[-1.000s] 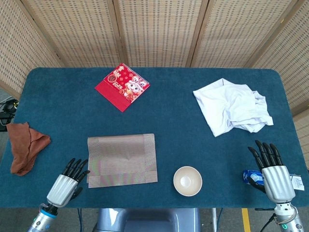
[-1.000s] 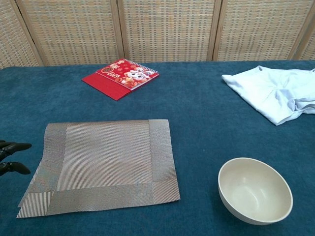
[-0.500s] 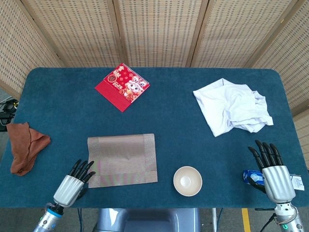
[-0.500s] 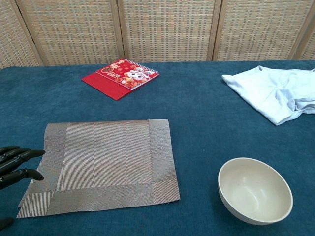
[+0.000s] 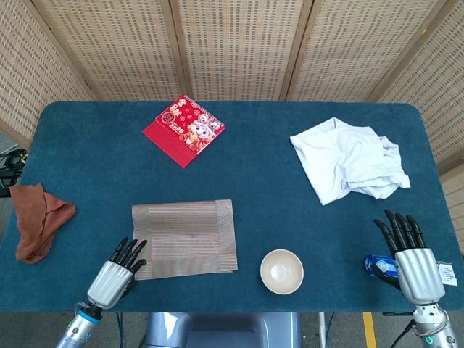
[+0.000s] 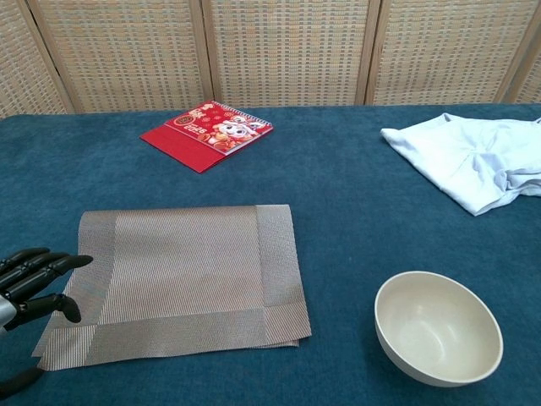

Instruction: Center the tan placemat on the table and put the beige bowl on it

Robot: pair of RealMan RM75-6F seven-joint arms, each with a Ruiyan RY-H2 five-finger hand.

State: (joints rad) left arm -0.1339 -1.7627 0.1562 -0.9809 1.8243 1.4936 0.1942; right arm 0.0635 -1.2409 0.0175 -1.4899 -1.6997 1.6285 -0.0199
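Placemat (image 5: 185, 238) sits near the bench's (image 5: 254, 181) front edge, left of middle, with the bowl (image 5: 281, 270) just right of it. Left hand (image 5: 116, 272) is spread, fingertips on the placemat's front-left corner. Right hand (image 5: 410, 257) is spread at the front-right corner, holding nothing.

Looks like a staged robot test setup, not anyone's actual home. The counter (image 5: 254, 181) is covered in dark teal felt-like cloth, and woven rattan screens (image 5: 232, 47) box it in at the back. Household stuff is scattered around: a red booklet (image 5: 183, 129), a crumpled white garment (image 5: 348, 159), a brown rag (image 5: 40, 220).
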